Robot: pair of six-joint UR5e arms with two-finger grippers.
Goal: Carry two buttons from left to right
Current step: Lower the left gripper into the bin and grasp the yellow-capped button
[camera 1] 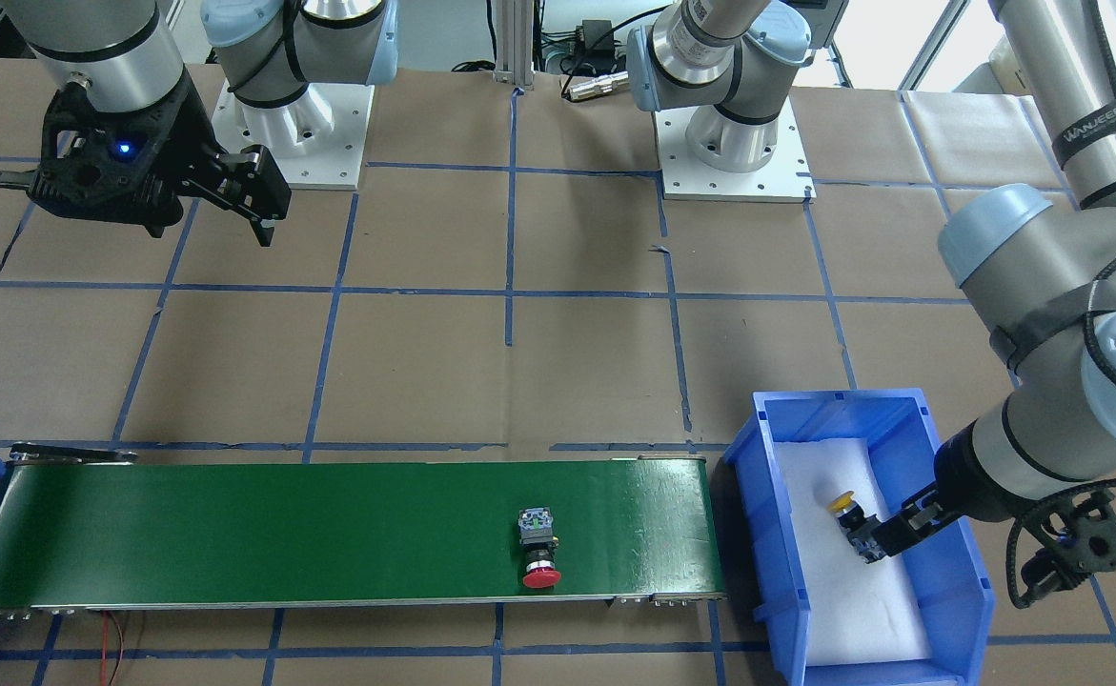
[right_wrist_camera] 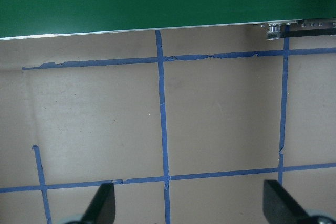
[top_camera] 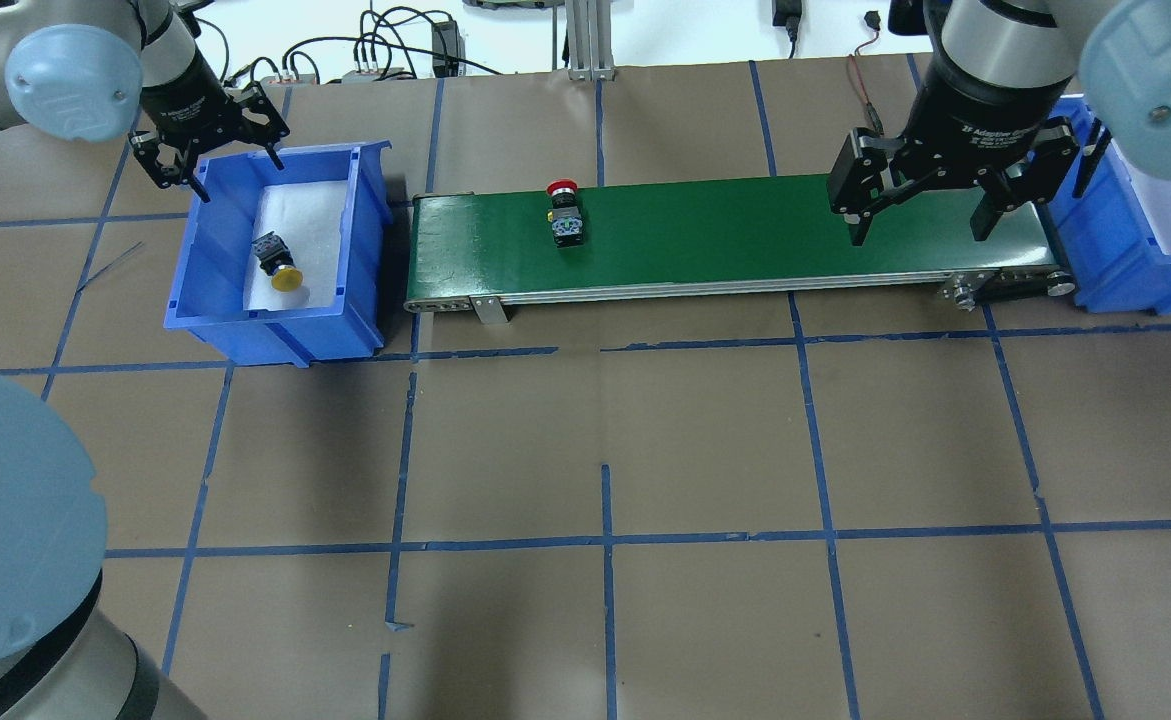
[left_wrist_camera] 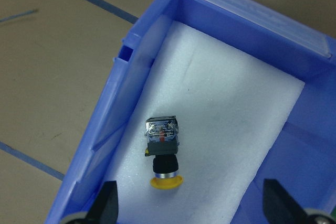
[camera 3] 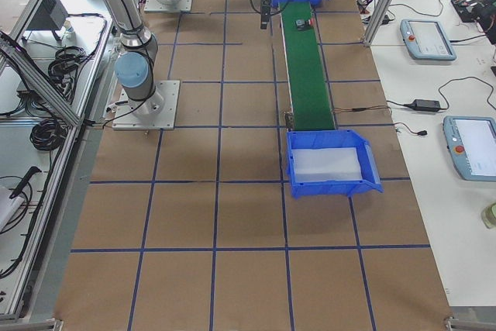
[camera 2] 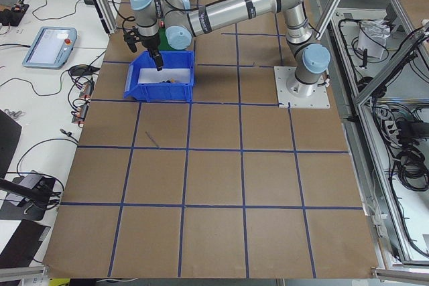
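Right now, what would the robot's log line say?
left gripper: open over bin | yellow button: in bin, not held | red button: on belt | right gripper: open, empty

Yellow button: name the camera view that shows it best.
Left wrist view: the yellow button lies close-up on foam in the bin, with block, barrel and cap all clear. Overhead and front-facing show it small; exterior left, a speck; exterior right and right wrist, not discernibly.
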